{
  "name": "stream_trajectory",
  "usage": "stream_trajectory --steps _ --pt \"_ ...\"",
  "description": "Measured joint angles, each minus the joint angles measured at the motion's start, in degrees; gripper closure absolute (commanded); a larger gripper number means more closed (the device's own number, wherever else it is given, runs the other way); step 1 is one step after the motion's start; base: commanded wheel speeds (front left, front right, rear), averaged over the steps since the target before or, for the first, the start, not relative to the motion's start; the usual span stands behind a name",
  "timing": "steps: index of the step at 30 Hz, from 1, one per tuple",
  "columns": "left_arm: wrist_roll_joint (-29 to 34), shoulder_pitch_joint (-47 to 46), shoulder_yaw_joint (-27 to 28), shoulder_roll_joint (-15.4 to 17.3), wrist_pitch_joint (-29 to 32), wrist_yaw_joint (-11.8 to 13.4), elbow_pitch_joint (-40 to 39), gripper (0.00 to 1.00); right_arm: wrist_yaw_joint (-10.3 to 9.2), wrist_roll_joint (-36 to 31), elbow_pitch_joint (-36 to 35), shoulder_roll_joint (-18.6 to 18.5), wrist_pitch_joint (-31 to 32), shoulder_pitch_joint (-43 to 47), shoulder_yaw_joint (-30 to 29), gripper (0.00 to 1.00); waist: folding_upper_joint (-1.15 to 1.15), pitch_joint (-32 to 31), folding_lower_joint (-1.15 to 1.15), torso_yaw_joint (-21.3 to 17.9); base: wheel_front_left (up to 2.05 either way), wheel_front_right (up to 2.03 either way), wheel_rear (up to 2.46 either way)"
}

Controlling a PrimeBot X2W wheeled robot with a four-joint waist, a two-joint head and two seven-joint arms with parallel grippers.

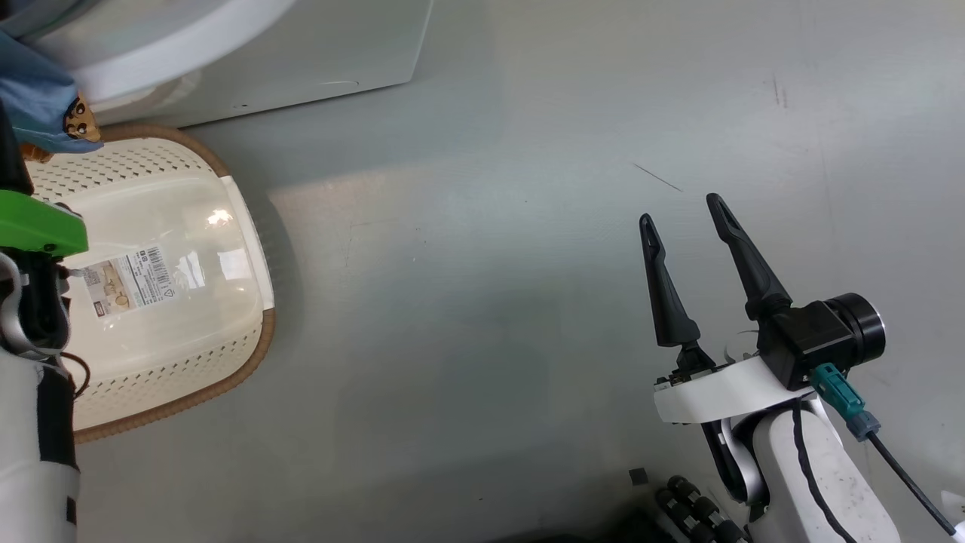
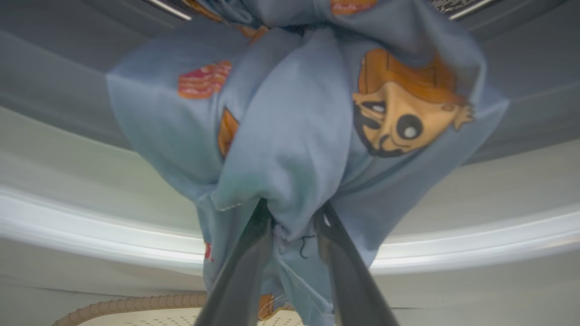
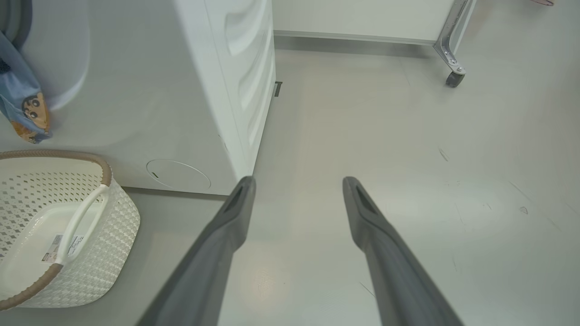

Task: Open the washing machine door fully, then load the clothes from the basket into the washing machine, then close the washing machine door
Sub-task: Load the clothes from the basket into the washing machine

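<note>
A light blue garment of the clothes (image 2: pixel 290 127) with orange cartoon prints hangs from the washing machine's (image 1: pixel 301 60) mouth, over its grey seal and white front. My left gripper (image 2: pixel 294 213) is shut on a fold of this cloth, pinched between both dark fingers. The same clothes (image 1: pixel 38 98) show at the upper left of the head view, above the cream basket (image 1: pixel 249 226). The basket (image 3: pixel 108 226) stands on the floor before the washing machine (image 3: pixel 235 68), its bare bottom showing a barcode sticker. My right gripper (image 1: pixel 682 211) hangs open over bare floor, holding nothing. The washing machine door is out of view.
Grey floor spreads to the right of the machine. A white unit on a castor (image 3: pixel 454 79) stands behind it, far right. A round cover (image 3: pixel 178 174) sits low on the machine's front. My left arm's green part (image 1: pixel 38 222) overhangs the basket's left side.
</note>
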Motion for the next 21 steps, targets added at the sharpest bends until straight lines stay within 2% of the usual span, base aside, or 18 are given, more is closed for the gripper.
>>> stream_trajectory --steps 10,17,21 --pt "-0.30 -1.43 -0.64 -2.04 -1.36 0.01 1.80 1.00 -0.08 0.76 -0.02 0.02 0.00 0.01 -0.70 0.00 0.00 -0.78 0.00 1.36 0.00 0.00 0.00" --pt "-2.20 -0.95 -0.54 -4.85 -1.86 0.01 -0.30 1.00 -0.57 1.13 0.09 0.00 0.00 0.02 -1.08 0.00 0.00 -1.55 0.00 2.96 0.00 0.00 0.00" --pt "-2.49 -0.42 -1.34 -5.04 -2.10 -0.04 -2.90 1.00 -0.57 1.34 0.12 0.01 0.00 0.02 -1.02 0.00 0.00 -1.85 0.00 3.69 0.00 0.00 0.00"
